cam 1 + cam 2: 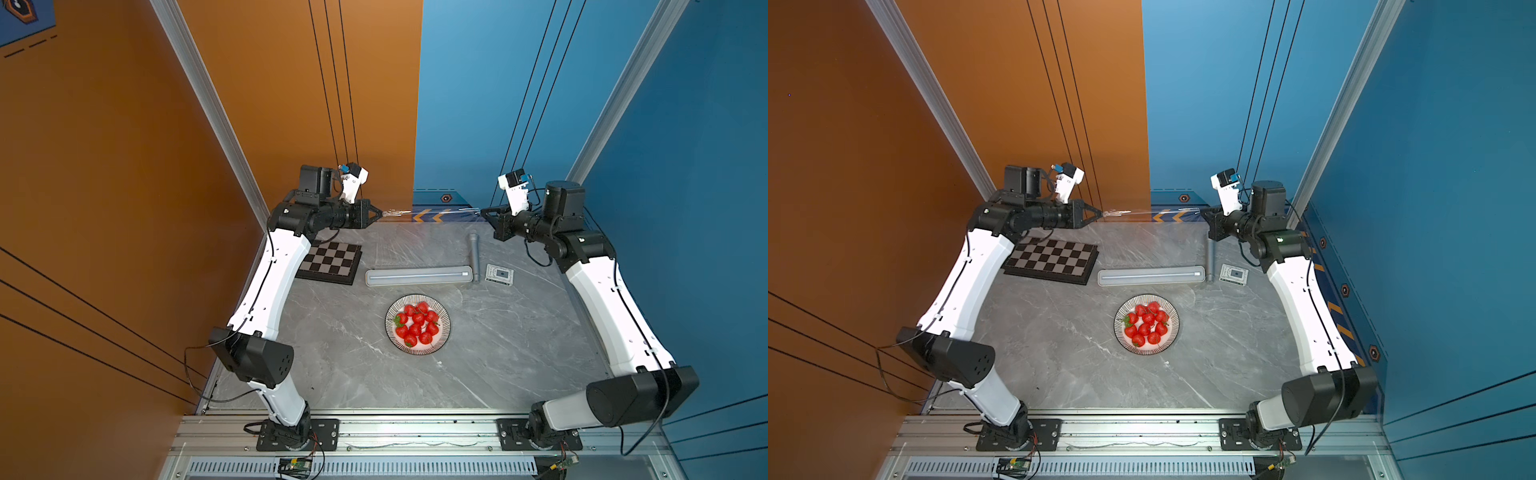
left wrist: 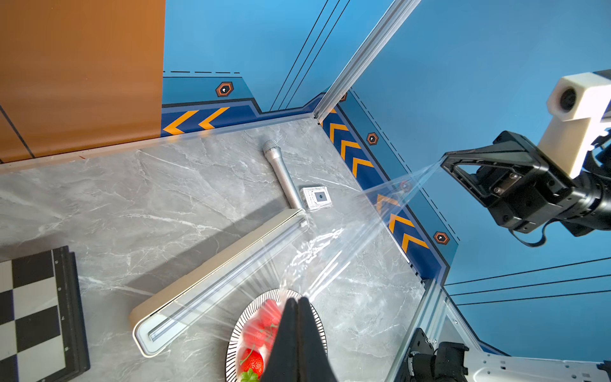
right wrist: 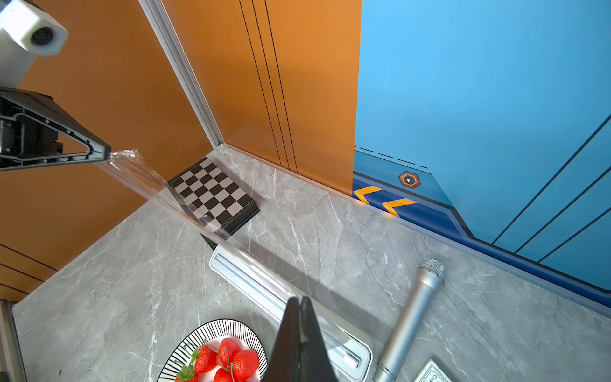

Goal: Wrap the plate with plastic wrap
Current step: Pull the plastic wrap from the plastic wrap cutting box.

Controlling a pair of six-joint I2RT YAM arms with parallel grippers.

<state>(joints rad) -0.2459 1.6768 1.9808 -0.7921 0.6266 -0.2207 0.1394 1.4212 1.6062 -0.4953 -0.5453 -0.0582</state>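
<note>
The wrap box [image 1: 417, 276] lies across the middle of the counter [image 1: 353, 365]. The plate [image 1: 446, 325] sits just before the box, and the chessboard [image 1: 330, 262] lies to its left. The microphone [image 1: 474, 257] lies against its right end, with a small card [image 1: 500, 274] beyond. Behind and above the box, plastic wrap [image 3: 142, 173] stretches between the left pincer [image 1: 380, 215] and the right pincer [image 1: 482, 212].

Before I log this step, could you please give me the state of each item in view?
left gripper: shut on the plastic wrap.
right gripper: shut on the plastic wrap.
plastic wrap: stretched in the air between them.
plate: uncovered, holding strawberries.
wrap box: lying flat on the table.
microphone: lying down.
chessboard: lying flat.
</note>
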